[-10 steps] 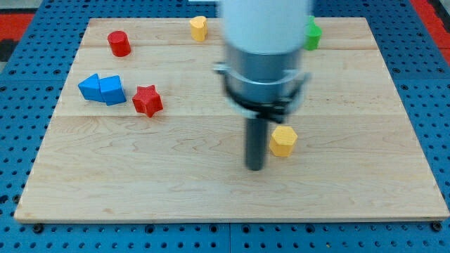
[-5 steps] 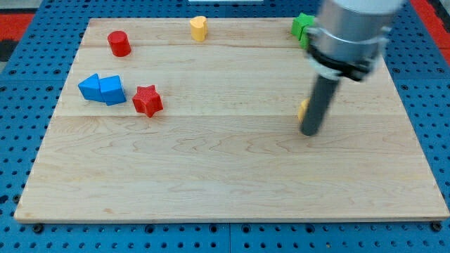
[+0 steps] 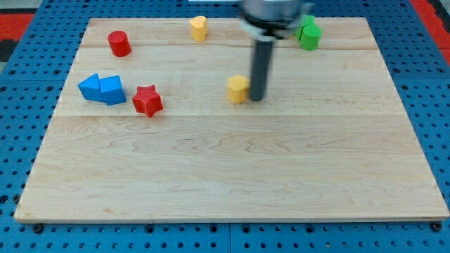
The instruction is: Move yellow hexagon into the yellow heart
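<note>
My tip pressed to the yellow hexagon, mid-push toward the yellow heart

My tip [image 3: 257, 98], a bare rod with no jaws to open or close, touches the right side of the yellow hexagon [image 3: 238, 89] near the board's middle. The yellow heart [image 3: 199, 27] sits up-left by the top edge, so the next push likely needs contact from lower-right. Open wood lies between these 2; the red star [image 3: 148, 100] stays well left.

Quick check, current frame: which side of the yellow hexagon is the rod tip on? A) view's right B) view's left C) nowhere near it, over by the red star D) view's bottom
A: my tip sits right against the view's right side of the yellow hexagon, with the yellow heart farther toward the view's top left.
</note>
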